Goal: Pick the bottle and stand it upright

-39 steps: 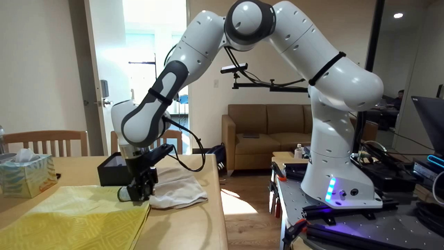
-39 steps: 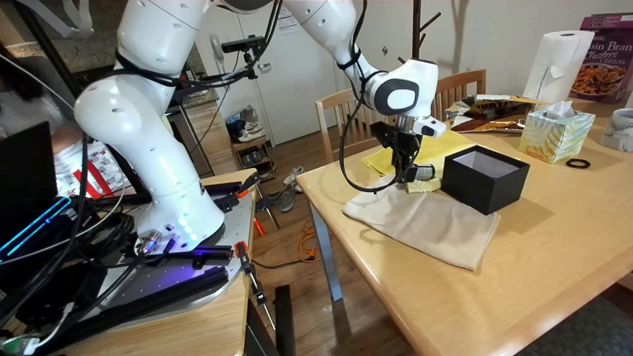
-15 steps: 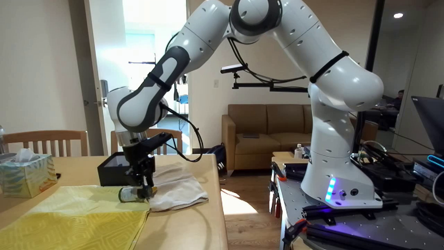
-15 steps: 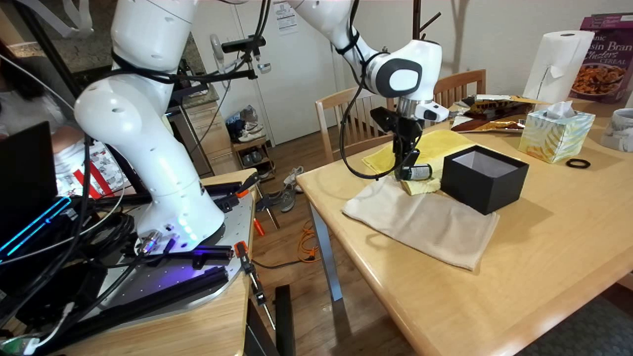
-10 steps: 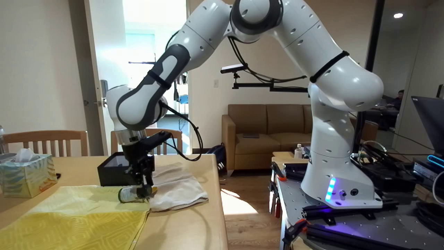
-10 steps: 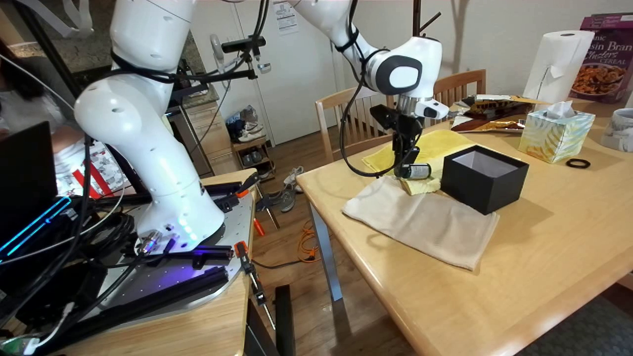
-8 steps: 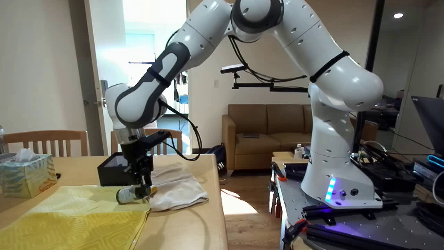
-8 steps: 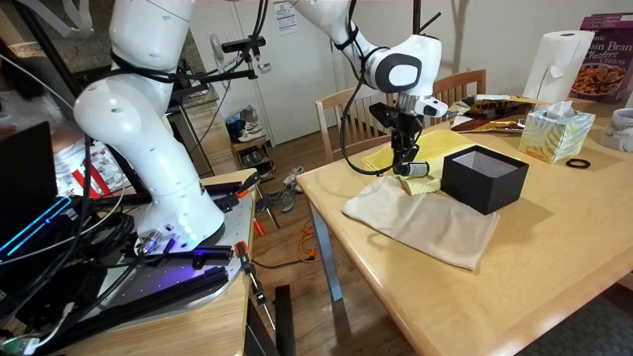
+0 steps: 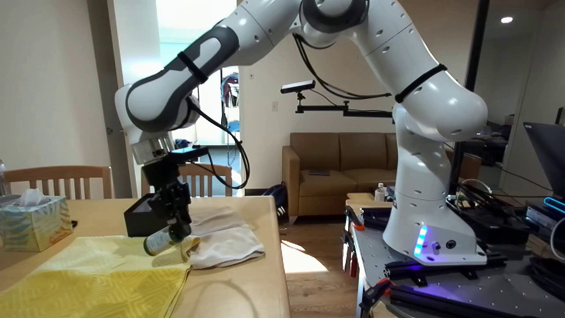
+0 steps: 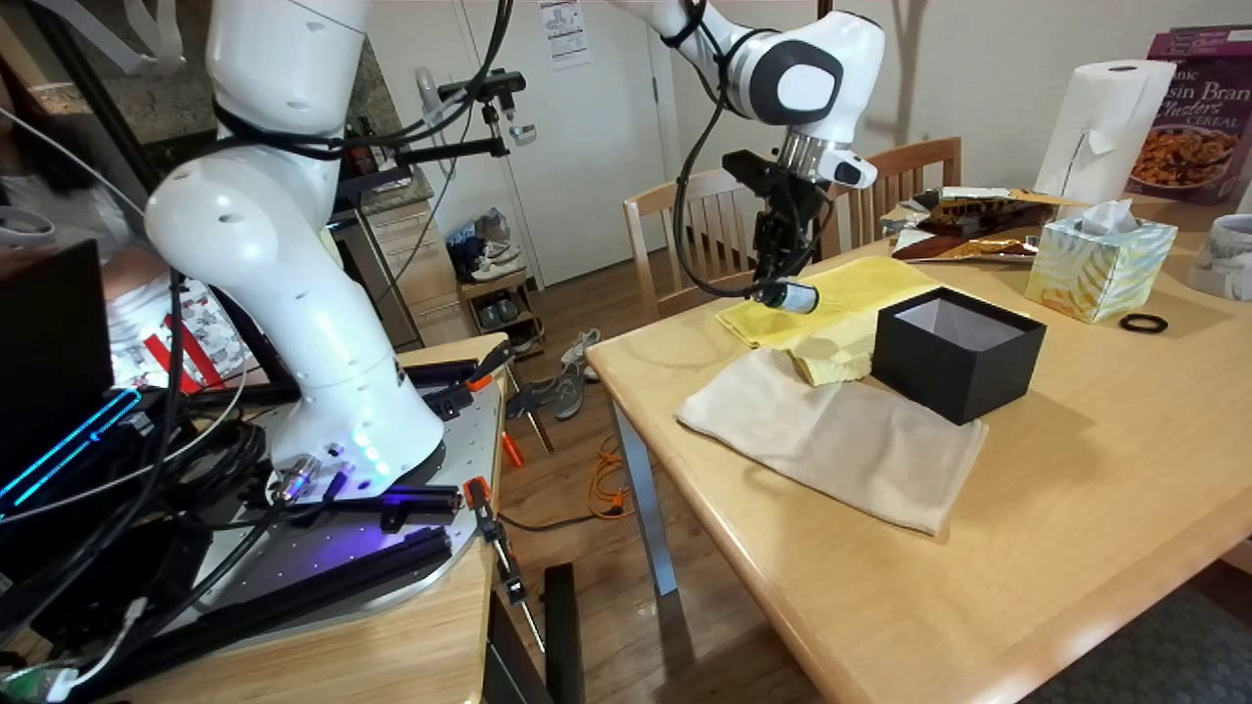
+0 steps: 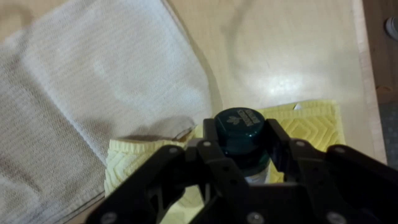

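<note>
End effector (image 11: pixel 242 132) holds bottle (image 9: pixel 159 241) between jaws.

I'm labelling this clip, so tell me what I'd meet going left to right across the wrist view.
Beige cloth, bottle held in the tool, table edge, floor. Yellow cloth left out: it overlaps the stretch behind the bottle.

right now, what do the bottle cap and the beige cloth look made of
Bottle cap: probably plastic, dark and smooth, with glossy highlights at its edge; painted metal is possible. Beige cloth: likely cotton or a blend, matte, showing weave and folds.
</note>
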Motion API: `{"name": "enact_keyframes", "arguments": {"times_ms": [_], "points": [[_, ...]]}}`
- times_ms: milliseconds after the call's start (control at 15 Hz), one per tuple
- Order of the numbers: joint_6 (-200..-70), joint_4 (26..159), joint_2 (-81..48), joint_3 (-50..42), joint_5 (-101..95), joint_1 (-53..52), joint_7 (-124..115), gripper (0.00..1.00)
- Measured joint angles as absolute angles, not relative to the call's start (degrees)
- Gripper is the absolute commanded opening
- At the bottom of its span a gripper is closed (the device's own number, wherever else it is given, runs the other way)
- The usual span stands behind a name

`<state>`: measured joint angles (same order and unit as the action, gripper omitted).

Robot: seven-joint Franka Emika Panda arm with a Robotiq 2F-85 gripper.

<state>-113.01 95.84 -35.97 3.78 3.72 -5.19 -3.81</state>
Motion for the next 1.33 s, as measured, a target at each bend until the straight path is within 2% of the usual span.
{"name": "enact_keyframes", "arguments": {"times_ms": [533, 1333], "points": [[-81.0, 86.0, -40.1, 3.8, 4.6, -4.6, -1.7, 0.17], [-53.7, 63.4, -62.5, 4.3, 12.1, -5.0, -2.4, 0.17]]}}
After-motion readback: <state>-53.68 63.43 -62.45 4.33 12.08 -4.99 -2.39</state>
